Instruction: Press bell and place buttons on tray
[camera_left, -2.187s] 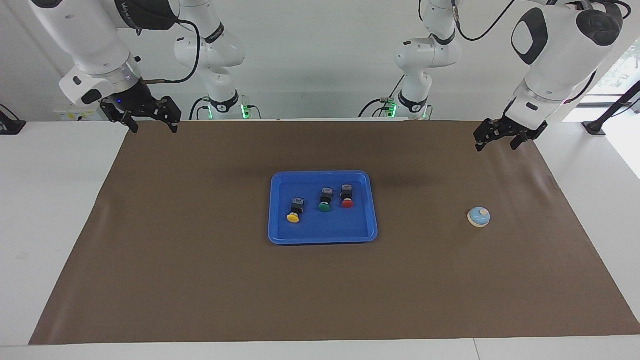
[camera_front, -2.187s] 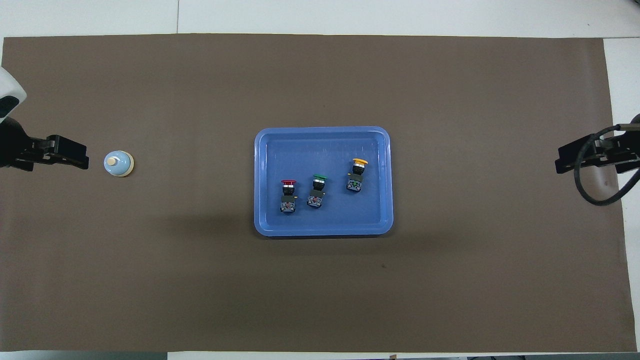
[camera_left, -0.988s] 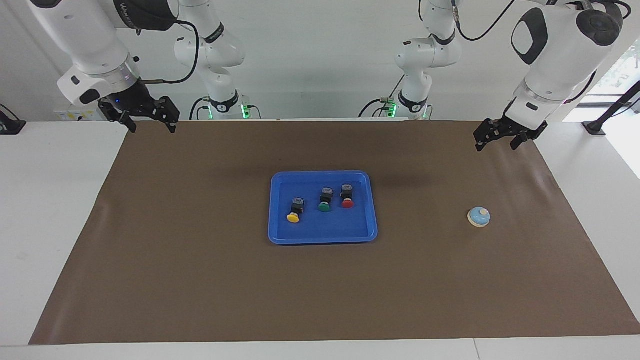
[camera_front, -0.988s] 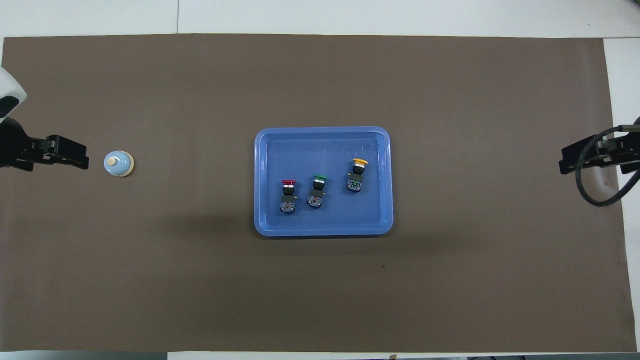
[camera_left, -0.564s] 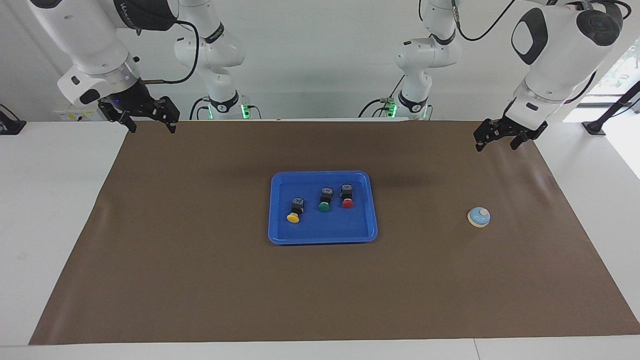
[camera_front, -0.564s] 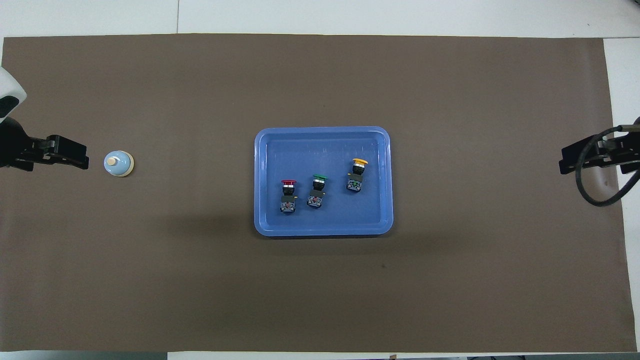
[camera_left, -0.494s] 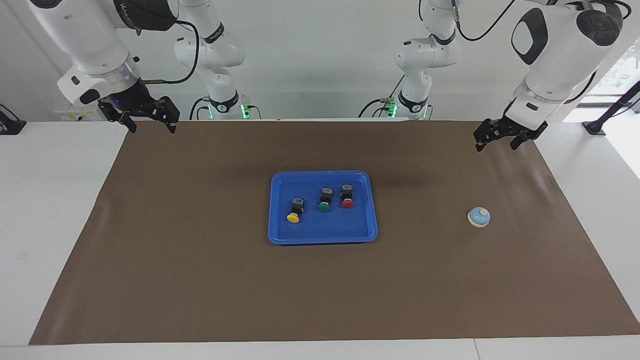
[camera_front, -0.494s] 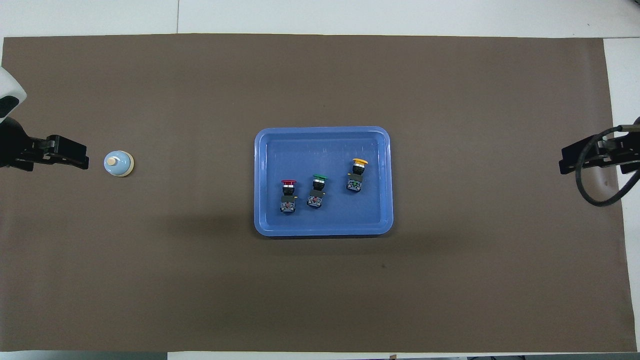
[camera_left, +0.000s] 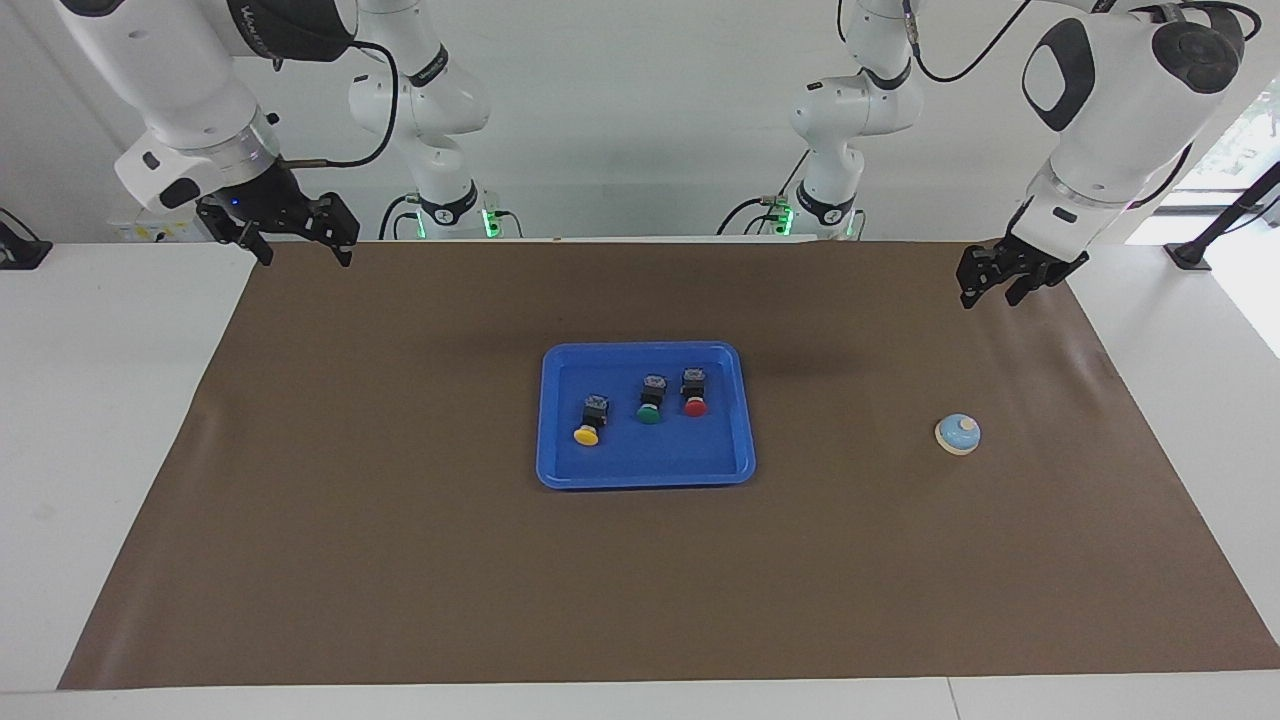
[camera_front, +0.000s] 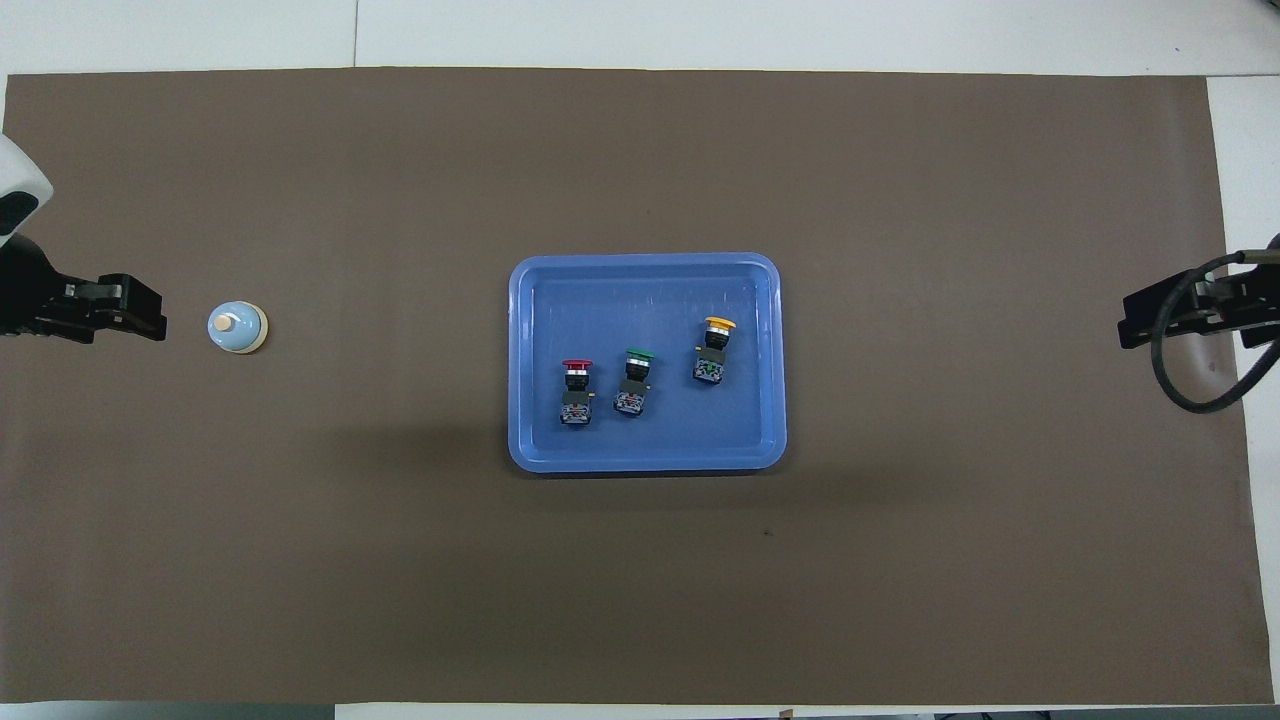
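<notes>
Two white arms stand at a white counter (camera_left: 120, 400) covered almost wholly by a brown mat (camera_left: 400, 560), with a pale wall beyond them in the facing view. A black stand or cable cuts in at the edge of the facing view near the left arm's base; what it is cannot be made out.

In the overhead view both arms are cut off at the frame's edges, so mostly their black tips show. The left gripper (camera_left: 990, 291) hangs over the mat's edge at the left arm's end, holding nothing; its fingers stand closer together than the other's, but whether they meet cannot be told. The right gripper (camera_left: 298, 246) waits over the mat's edge at the right arm's end, fingers spread apart and empty.

The tray (camera_left: 560, 470) sits mid-mat. In it lie the three buttons on their sides, caps pointing away from the robots: the yellow button (camera_left: 590, 421), the green button (camera_left: 650, 399) and the red button (camera_left: 693, 393), side by side and apart. The bell (camera_left: 958, 434) stands upright on the mat toward the left arm's end, well apart from the tray, with bare mat between it and the left gripper.
</notes>
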